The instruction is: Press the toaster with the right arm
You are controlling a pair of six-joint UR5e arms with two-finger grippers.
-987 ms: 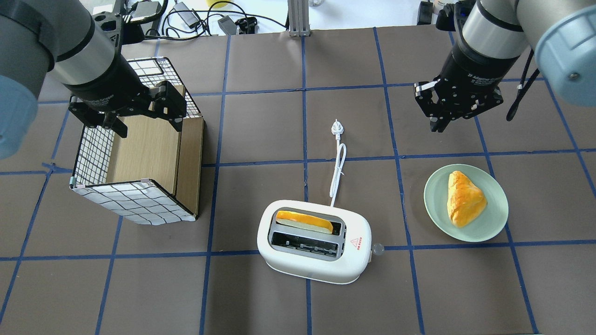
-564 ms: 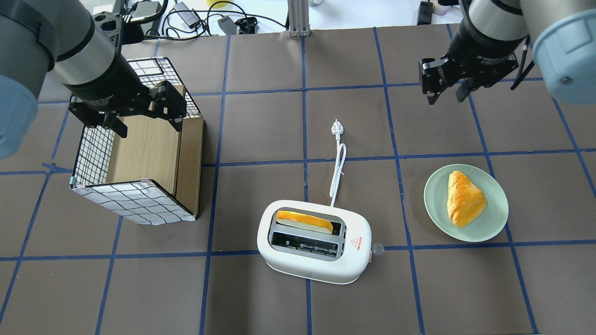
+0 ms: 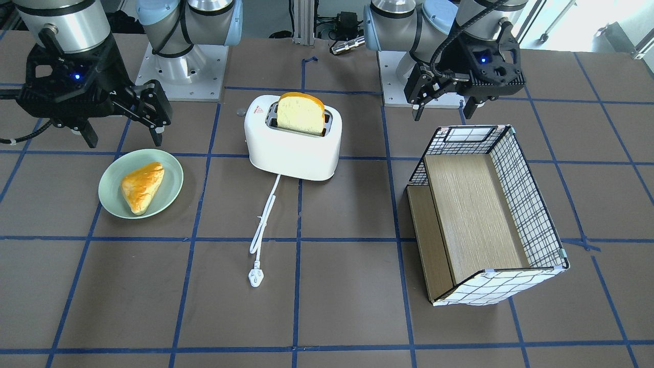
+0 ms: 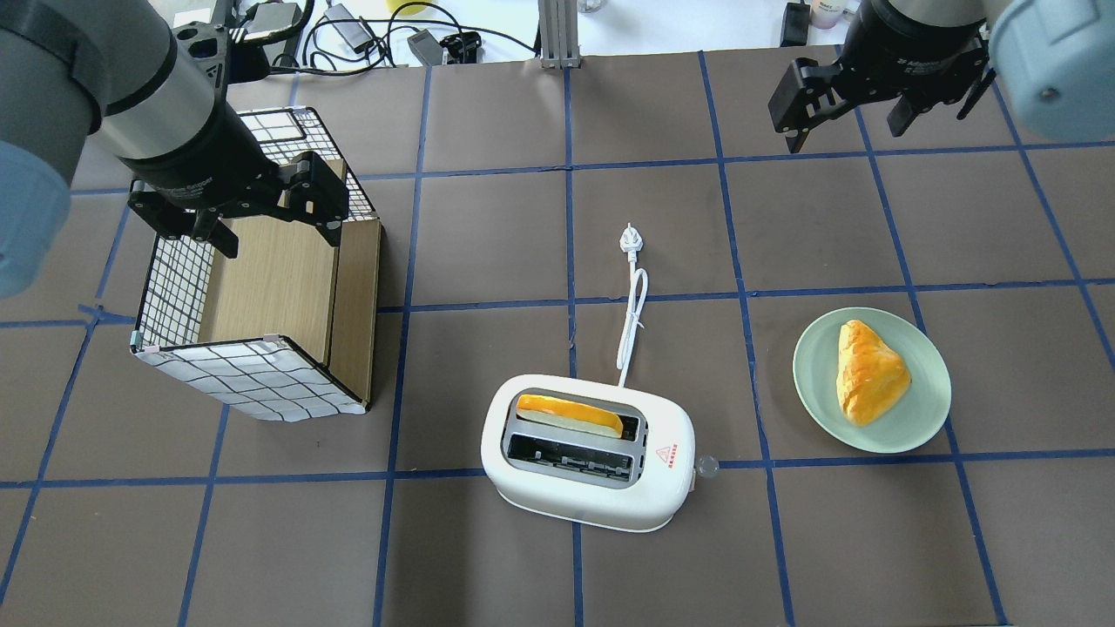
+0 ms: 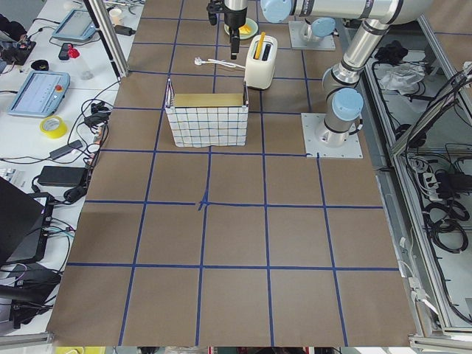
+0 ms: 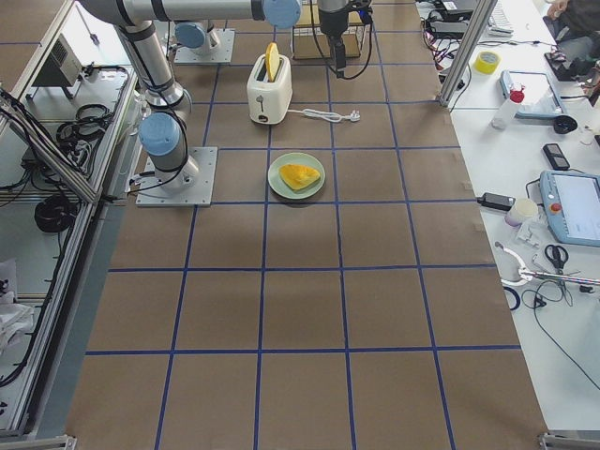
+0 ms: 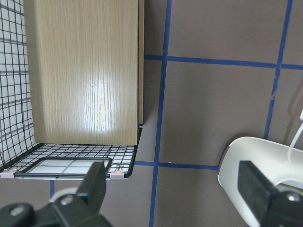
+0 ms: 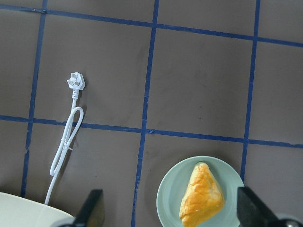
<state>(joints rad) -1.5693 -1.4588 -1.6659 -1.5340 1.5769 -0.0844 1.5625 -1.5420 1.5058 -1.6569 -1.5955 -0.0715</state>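
Note:
The white toaster [image 4: 588, 453] stands near the table's front middle, with a toast slice [image 4: 571, 415] standing up in its far slot. Its lever knob [image 4: 707, 467] sticks out on its right end, and its cord ends in a plug [image 4: 629, 239]. My right gripper [image 4: 847, 132] is open and empty, high over the far right of the table, well away from the toaster. In the front-facing view the right gripper [image 3: 122, 134] hangs above the plate, left of the toaster [image 3: 292, 140]. My left gripper [image 4: 277, 233] is open and empty above the basket.
A green plate [image 4: 915, 418] with a pastry [image 4: 867, 370] lies right of the toaster. A wire-and-wood basket [image 4: 261, 287] lies on its side at the left. The right wrist view shows the plate [image 8: 170, 191], the plug [image 8: 75, 81] and a toaster corner [image 8: 28, 210].
My right gripper has moved away toward the table's far edge and has opened from nearly shut to wide. The left arm, toaster and plate have not moved.

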